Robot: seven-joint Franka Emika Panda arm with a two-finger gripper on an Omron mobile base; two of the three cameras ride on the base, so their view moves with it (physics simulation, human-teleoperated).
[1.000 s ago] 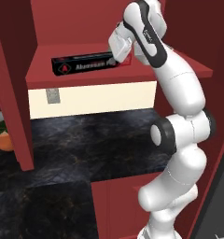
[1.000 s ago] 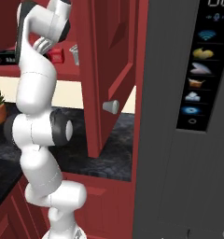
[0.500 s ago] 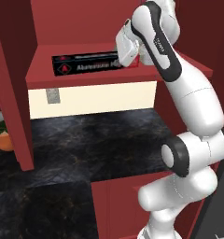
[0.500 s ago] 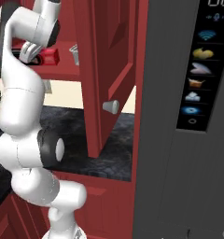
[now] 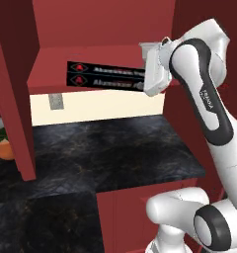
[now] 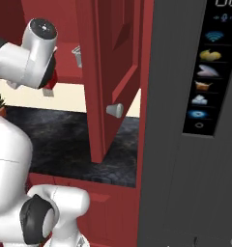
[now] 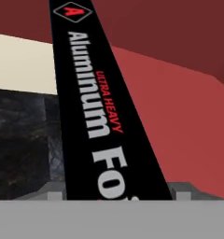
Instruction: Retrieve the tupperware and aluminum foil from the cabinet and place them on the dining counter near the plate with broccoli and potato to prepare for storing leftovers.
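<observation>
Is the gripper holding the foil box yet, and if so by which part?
Yes, by its right end. The gripper is at the right end of the foil box, which is lifted off the cabinet shelf.

A rendered kitchen is shown: a dark red wall cabinet (image 5: 96,29) is hung above a black marbled counter (image 5: 105,153), beside a grey appliance's icon panel (image 6: 205,72).
</observation>
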